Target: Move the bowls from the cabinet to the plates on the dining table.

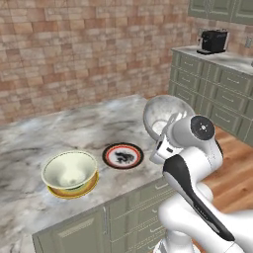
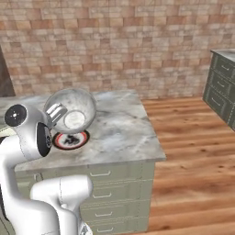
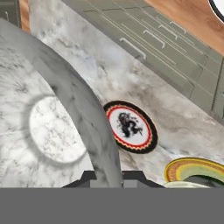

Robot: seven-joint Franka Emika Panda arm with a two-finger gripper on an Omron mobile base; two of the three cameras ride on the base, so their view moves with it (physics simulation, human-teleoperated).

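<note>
The jaws of the gripper (image 1: 165, 129) are clenched on the rim of the grey bowl (image 1: 165, 112), which hangs tilted in the air above the counter (image 1: 59, 133). The cream bowl (image 1: 69, 170) already sits on the orange-rimmed plate (image 1: 94, 184). In the left base view the dark-rimmed plate (image 1: 123, 155) lies bare at about eight o'clock from the held bowl, near the counter's front edge. To finish well, I judge the arm should level the bowl, centre its base over that plate, lower until it seats, and only then release, so it neither rocks nor slides off.
</note>
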